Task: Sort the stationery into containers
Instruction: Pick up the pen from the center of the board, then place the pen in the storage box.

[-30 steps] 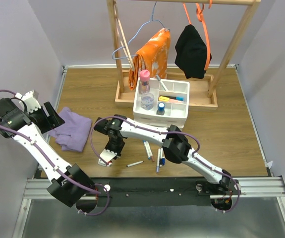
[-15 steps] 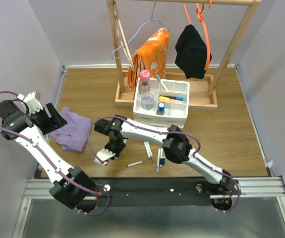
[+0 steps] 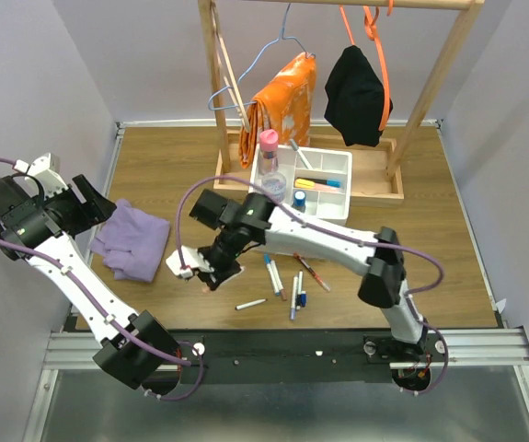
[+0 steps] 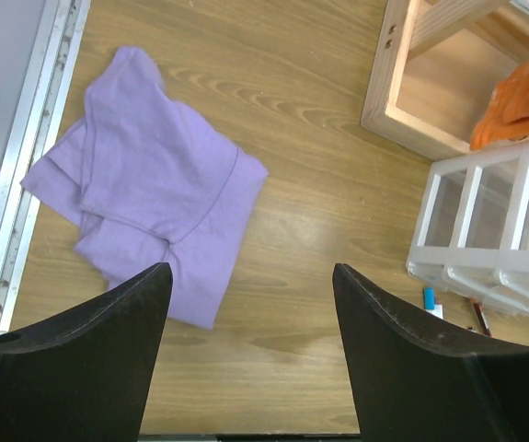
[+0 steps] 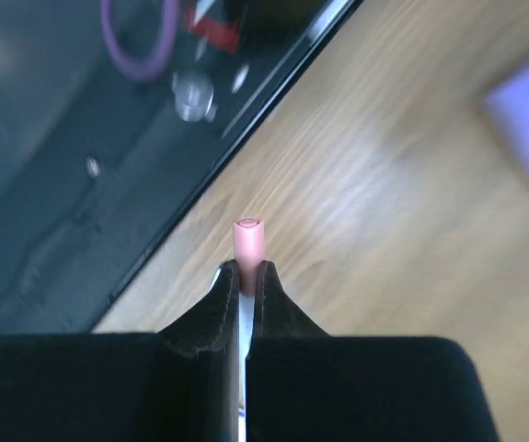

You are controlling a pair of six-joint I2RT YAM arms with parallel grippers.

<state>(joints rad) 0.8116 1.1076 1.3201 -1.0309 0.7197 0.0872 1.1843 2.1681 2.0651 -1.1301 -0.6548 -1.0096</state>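
Right gripper: jaws pinched hard on a pink-capped pen. The cap stands out past my fingertips and the white barrel runs back between the pads. This wrist view is blurred. I see the wood of the table under the cap and the dark rail of the near edge beyond it. I cannot tell how high the pen is above the wood. From above, this gripper sits between the purple cloth and the loose pens, touching neither.

Loose pens: a handful lie flat on the wood to the right of my right gripper, on the near side of the tray. Most have white barrels, one has a blue end and one is dark red.

Tray: it stands just in front of the wooden rack base. The pink-capped bottle is upright at its left rear. The blue-capped bottle is nearer the front. The yellow and orange markers lie in a right-hand compartment. My right forearm crosses the tray's front left corner.

Left gripper: jaws spread wide with nothing between them. It hangs over the table's left side. The crumpled cloth lies below and ahead of the left finger, with bare wood under the gap.
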